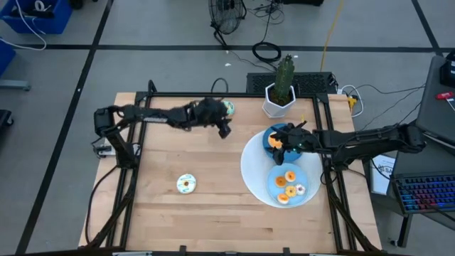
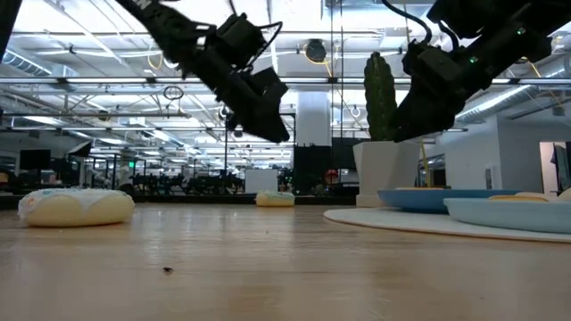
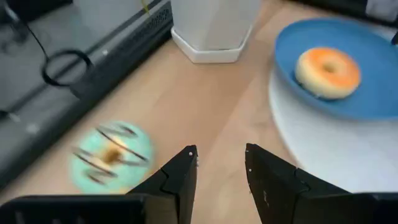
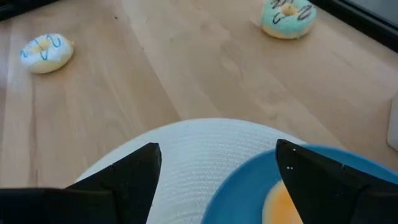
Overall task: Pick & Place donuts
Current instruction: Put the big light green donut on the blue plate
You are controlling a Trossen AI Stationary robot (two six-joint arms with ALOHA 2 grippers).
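Both grippers' jaws stand open, empty; orange donut [image 3: 328, 72] in far blue plate [image 3: 373, 99], five donuts in near plate [image 1: 307, 178].

Donuts: mint [image 3: 111, 155] with dark squiggles; white [image 4: 46, 51] with blue squiggles; orange [image 3: 328, 71] on blue plate [image 3: 373, 99].

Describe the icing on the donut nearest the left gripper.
Mint green icing with dark squiggles, best in the right wrist view.

From my seat, bright ceiling strips backlight the low view, leaving both arms silhouetted, while the green donut [image 3: 111, 155] smears with motion blur at my left wrist.
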